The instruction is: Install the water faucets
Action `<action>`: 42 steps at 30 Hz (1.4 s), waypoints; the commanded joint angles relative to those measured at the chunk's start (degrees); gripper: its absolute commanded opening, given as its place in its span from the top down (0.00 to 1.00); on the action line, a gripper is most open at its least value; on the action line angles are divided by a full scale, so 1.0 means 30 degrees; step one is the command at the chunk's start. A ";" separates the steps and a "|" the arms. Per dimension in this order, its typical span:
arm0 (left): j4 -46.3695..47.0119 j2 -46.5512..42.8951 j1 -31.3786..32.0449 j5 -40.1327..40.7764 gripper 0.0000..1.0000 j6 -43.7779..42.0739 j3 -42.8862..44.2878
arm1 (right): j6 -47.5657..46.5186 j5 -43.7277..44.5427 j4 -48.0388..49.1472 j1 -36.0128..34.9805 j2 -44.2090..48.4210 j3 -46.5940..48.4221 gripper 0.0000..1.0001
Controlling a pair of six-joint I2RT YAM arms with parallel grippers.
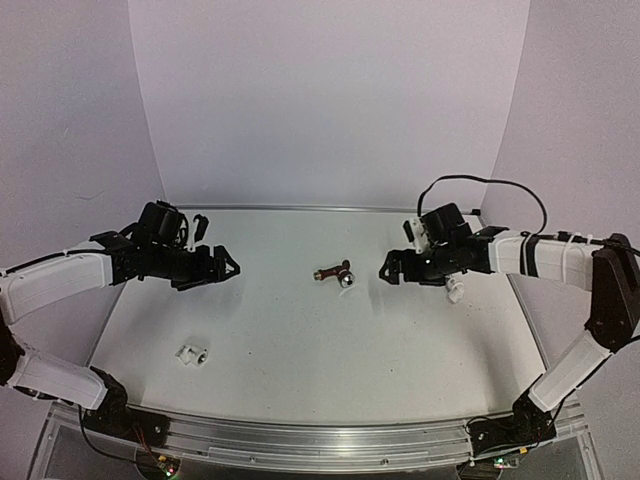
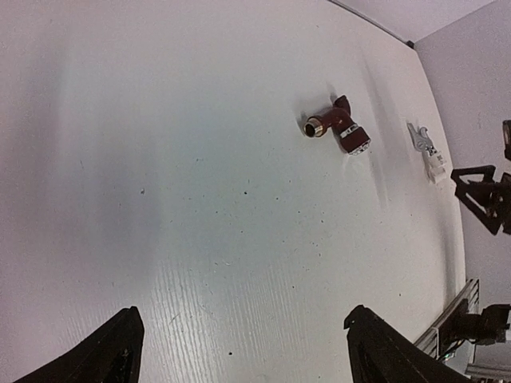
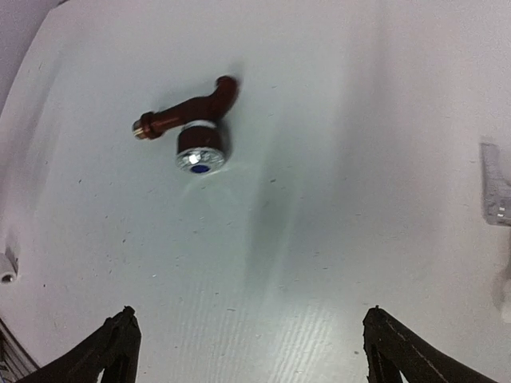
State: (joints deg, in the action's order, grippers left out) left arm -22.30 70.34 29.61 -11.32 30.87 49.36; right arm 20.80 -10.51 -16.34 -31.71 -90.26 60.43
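The dark reddish-brown faucet (image 1: pixel 335 274) with a silvery round knob lies on its side mid-table, between both grippers (image 2: pixel 339 128) (image 3: pixel 192 128). A chrome faucet (image 2: pixel 419 137) joined to a white fitting lies by the right arm (image 1: pixel 455 290), and shows at the right edge of the right wrist view (image 3: pixel 495 191). My left gripper (image 1: pixel 225 265) (image 2: pixel 239 339) hovers open and empty, left of the brown faucet. My right gripper (image 1: pixel 388 268) (image 3: pixel 249 331) hovers open and empty just right of it.
A short white pipe fitting (image 1: pixel 192 353) lies near the front left of the white table (image 1: pixel 300 340). It shows at the left edge of the right wrist view (image 3: pixel 6 267). A metal rail (image 1: pixel 320 440) runs along the near edge.
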 commanded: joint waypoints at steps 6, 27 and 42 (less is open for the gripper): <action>-0.1321 -0.3813 0.0063 0.1448 0.11 0.6060 -0.3371 | 0.1474 0.1247 0.1051 -0.2102 -0.1429 0.0148 0.02; -0.8622 0.0021 0.0754 0.6347 0.20 1.1061 -0.2734 | 0.3133 -0.3857 0.3934 -0.2584 -0.3708 -0.0216 0.02; -0.7314 0.3278 0.3043 0.7590 0.30 1.4155 -0.2555 | 0.2310 -0.4008 0.3597 -0.2589 -0.5815 0.1771 0.02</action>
State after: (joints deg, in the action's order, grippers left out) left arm -44.68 79.61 38.39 5.87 69.88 39.75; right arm 28.51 -22.15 -6.53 -39.20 -106.88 64.22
